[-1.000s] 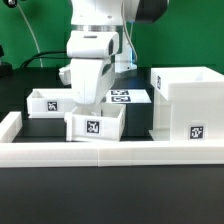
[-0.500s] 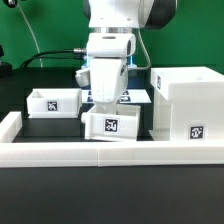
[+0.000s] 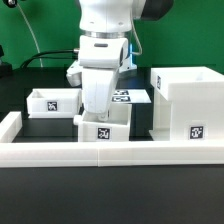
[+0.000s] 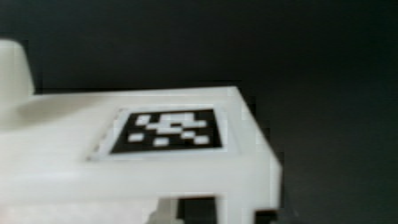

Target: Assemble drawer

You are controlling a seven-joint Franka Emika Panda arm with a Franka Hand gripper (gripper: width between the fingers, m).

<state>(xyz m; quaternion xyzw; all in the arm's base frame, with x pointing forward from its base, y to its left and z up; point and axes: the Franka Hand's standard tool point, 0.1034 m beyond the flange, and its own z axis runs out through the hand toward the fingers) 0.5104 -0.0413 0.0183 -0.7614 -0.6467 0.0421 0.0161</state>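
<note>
1. The tool (image 3: 103, 112) points straight down and is clamped on a small white tray (image 3: 118, 132) directly beneath it. The fingertips are hidden behind the tray wall.
2. The held tray sits low, just behind the low white wall (image 3: 150, 152).
3. Its front tag (image 3: 103, 133) is a black-and-white square pattern. The wrist view shows a different tag (image 4: 169, 132) blurred, with no readable letters.
4. A second tray (image 3: 40, 100) rests on the bench (image 3: 45, 128), apart from the tool on the exterior view's left.
5. The tall box (image 3: 180, 95) stands on the exterior view's right of the tool.
6. The marker board (image 3: 128, 97) lies behind the tool.
</note>
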